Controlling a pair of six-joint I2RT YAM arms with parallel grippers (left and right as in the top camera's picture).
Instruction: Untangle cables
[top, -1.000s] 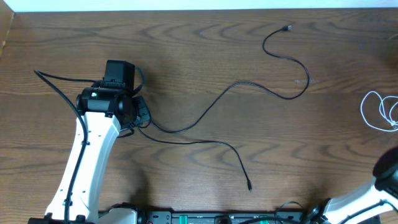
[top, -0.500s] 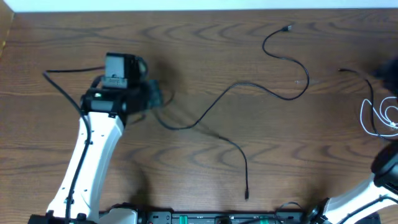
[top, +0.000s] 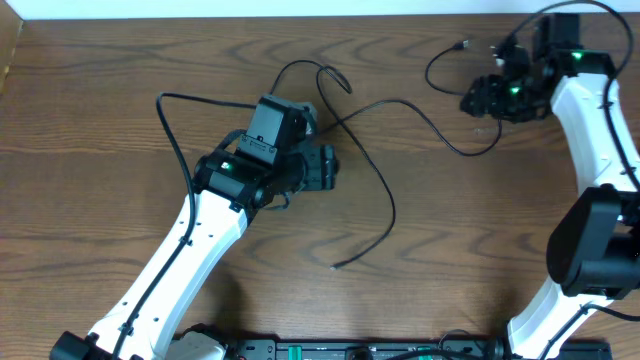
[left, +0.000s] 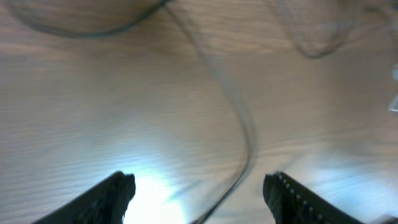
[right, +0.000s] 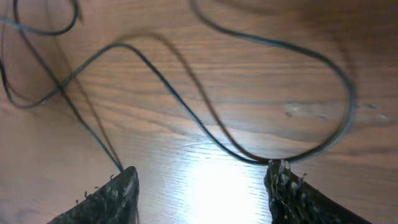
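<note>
Thin black cables (top: 392, 205) lie in loose loops across the wooden table, with a small plug (top: 462, 45) at the back right and a free end (top: 337, 266) nearer the front. My left gripper (top: 328, 167) hangs open over the middle loops. In the blurred left wrist view a black cable (left: 244, 140) runs loosely between the spread left gripper (left: 199, 194) fingers. My right gripper (top: 472, 100) is at the back right, beside the cable's curve. In the right wrist view the right gripper (right: 202, 183) is open, and a cable bend (right: 249, 157) lies just ahead of the fingertips.
A thick black cord (top: 172, 125) arcs off my left arm toward the table's left side. The table's far edge (top: 300, 14) runs along the top. A rail of equipment (top: 350, 350) lines the front edge. My right arm (top: 600, 180) covers the right side.
My left arm has swung right toward the table's middle and its jaws have opened. The right arm came up to the back right with its jaws open. The black cables shifted into new loops.
</note>
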